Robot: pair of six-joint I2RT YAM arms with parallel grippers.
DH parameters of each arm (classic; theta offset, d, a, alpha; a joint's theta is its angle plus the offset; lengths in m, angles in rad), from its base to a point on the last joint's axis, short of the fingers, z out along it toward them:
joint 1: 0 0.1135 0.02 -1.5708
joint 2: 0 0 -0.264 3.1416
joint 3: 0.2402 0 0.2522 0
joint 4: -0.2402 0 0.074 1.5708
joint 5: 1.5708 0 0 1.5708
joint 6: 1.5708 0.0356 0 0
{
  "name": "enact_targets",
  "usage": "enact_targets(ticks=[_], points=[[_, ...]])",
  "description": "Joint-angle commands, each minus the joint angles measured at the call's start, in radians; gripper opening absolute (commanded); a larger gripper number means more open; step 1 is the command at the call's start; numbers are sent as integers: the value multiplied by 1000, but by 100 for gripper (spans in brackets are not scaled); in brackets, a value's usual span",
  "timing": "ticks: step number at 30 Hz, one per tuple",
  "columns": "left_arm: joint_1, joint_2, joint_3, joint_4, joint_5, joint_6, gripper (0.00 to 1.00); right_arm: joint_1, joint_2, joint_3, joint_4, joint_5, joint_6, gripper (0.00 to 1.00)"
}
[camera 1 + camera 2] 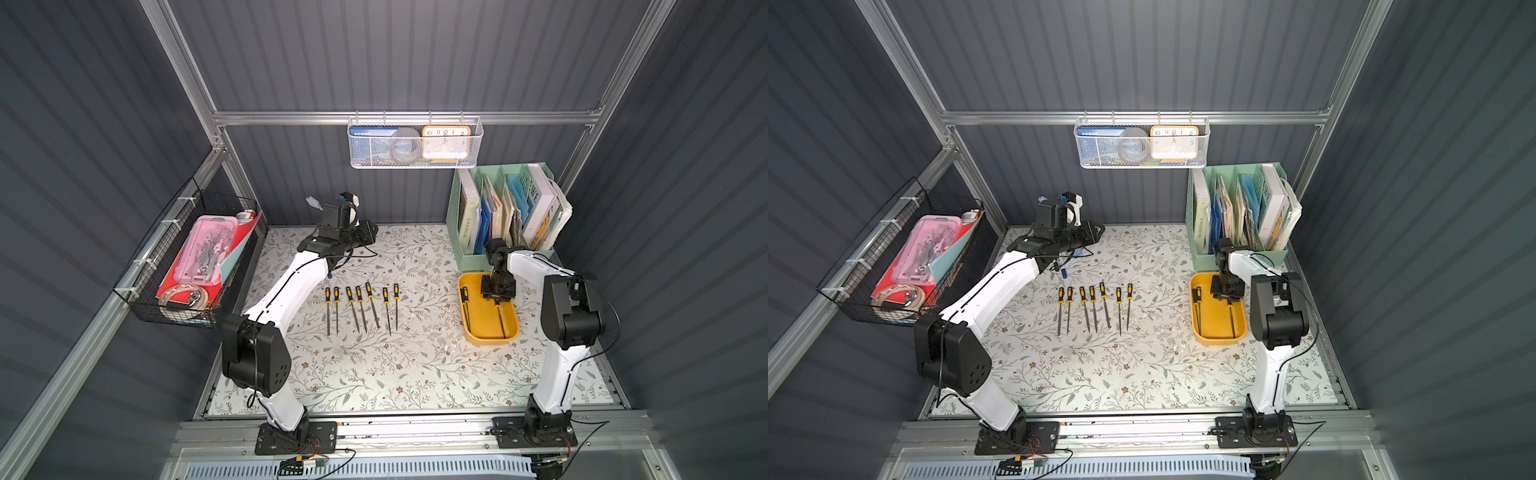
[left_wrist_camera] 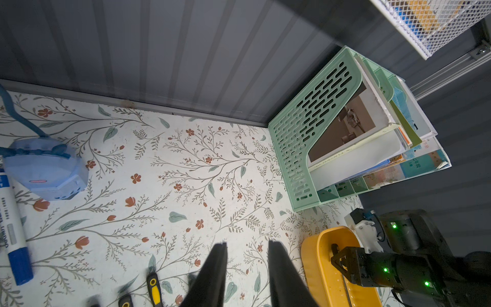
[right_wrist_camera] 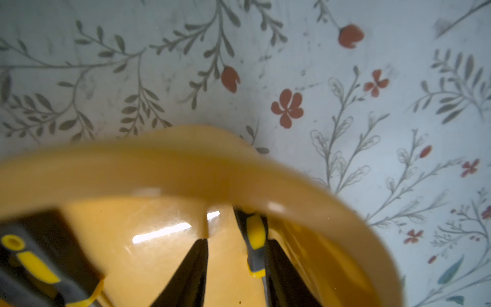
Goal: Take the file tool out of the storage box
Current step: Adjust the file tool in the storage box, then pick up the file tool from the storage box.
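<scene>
The storage box (image 1: 492, 340) is set on the right of the counter (image 1: 374, 374), just in front of a mint-green organiser (image 1: 454, 208) filled with books and folders. The right gripper (image 1: 497, 296) is lowered into the box. In the right wrist view the file tool (image 3: 255, 234) is seen between its jaws, which are held narrowly apart. The yellow-and-black handle lies right beside one finger and a gap is left to the other, so no grip is shown. The handle's end is tucked near the box's curved end wall. More file handles (image 3: 34, 263) are seen at the opposite wall.

Seven files (image 1: 361, 307) are lined up in a row on the counter between the arms. The left gripper (image 2: 247, 244) is held above the counter behind that row, its jaws narrowly parted with nothing between them. A blue marker (image 2: 16, 239) is laid nearby; its print cannot be read.

"WORKSPACE" is printed on one book spine (image 1: 468, 224). The numerals 10, 11, 12, 1 and 2 are shown on a clock (image 1: 446, 141) kept in a white mesh basket (image 1: 413, 163) hung on the back wall. A pink case (image 1: 208, 249) is kept in a black wire basket (image 1: 166, 313) on the left wall.
</scene>
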State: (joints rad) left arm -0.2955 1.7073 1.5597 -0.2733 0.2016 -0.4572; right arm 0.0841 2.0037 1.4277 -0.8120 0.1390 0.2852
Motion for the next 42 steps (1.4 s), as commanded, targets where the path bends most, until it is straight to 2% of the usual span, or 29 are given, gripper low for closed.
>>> enact_targets(ticks=[1, 5, 9, 18, 28, 34, 42], points=[[0, 12, 35, -21, -14, 20, 31, -23, 28, 14, 13, 3, -28, 40], [-1, 13, 40, -22, -35, 14, 31, -35, 34, 4, 27, -24, -42, 40], [0, 14, 40, -26, -41, 11, 31, -26, 22, -20, 42, -113, -37, 35], [0, -5, 14, -11, -44, -5, 31, 43, -55, -53, 47, -118, 3, 34], [0, -21, 7, -14, -51, -1, 31, 42, -93, 32, 8, -40, -35, 44], [-1, -20, 5, -15, -48, 2, 31, 39, -26, 85, -28, -111, -79, 46], [-1, -11, 10, -22, -48, 6, 31, 37, 32, 78, -8, -115, -94, 47]])
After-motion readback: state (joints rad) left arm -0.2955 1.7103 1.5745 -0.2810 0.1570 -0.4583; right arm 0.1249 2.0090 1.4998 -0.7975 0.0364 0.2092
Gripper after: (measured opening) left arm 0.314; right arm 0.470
